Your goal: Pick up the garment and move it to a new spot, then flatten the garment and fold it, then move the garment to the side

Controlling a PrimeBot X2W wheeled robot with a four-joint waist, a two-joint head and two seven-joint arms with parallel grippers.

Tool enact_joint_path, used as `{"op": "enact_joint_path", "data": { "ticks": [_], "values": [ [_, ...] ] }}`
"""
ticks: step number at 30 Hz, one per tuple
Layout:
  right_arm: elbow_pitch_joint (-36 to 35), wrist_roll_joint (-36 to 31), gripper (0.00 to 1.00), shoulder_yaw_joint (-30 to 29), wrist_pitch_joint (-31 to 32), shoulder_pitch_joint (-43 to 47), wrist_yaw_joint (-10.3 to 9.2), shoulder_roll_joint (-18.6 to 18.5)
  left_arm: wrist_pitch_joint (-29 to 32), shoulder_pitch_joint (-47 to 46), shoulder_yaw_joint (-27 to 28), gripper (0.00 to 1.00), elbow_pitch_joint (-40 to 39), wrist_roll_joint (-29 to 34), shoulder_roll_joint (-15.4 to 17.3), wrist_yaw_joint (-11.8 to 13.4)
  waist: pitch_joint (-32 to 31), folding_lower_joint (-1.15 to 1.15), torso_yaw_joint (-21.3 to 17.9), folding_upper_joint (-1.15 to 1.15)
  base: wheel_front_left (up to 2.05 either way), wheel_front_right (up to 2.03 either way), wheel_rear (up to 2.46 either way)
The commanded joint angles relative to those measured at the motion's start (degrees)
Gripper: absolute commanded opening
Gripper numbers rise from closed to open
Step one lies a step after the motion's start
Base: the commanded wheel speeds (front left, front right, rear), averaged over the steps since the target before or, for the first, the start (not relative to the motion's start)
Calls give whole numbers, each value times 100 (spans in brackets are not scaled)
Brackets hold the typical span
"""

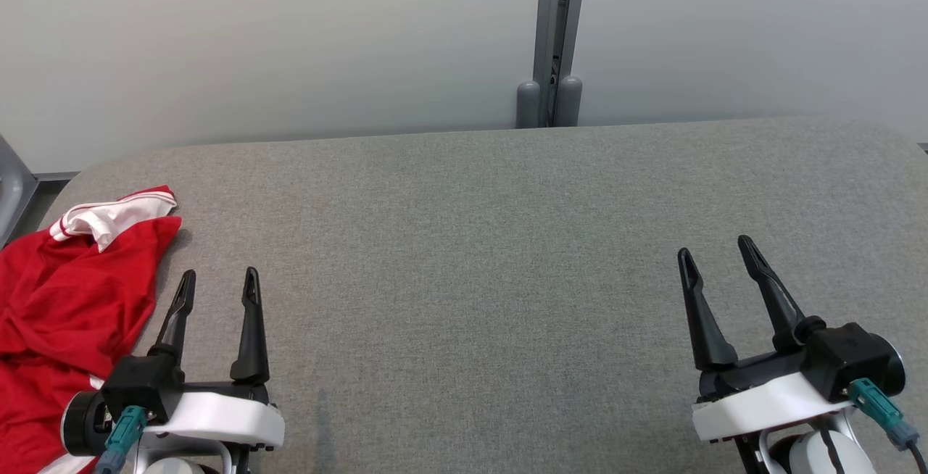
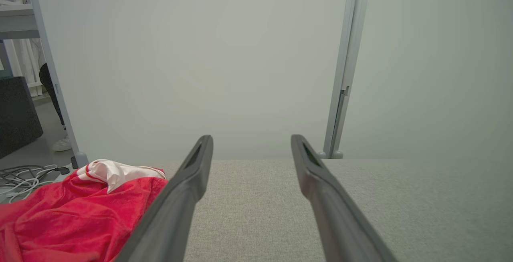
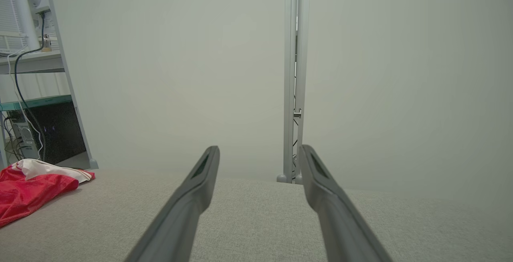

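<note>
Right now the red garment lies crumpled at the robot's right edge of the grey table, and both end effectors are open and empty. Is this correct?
No: the head view shows the red garment crumpled at the robot's left edge of the grey table. The left end effector and right end effector are open and empty.

- A table (image 1: 507, 242) covered in grey woven fabric, with rounded far corners.
- A crumpled red garment (image 1: 65, 300) lies on its left end, reaching the near left edge.
- The garment's white, red-striped trim (image 1: 116, 214) lies at its far end.
</note>
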Motion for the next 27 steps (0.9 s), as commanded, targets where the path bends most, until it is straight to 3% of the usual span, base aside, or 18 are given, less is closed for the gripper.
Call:
{"op": "enact_joint_path", "data": {
  "ticks": [1, 27],
  "values": [
    [1, 11, 100, 6, -40, -54, 10, -49, -12, -65, 4, 100, -4, 22, 29, 28, -1, 0, 0, 0, 0, 0, 0],
    [55, 71, 100, 33, -37, -31, 10, -48, -12, -87, -5, 100, 57, -20, 29, 34, -15, 0, 24, 0, 0, 0, 0]
  ]
}}
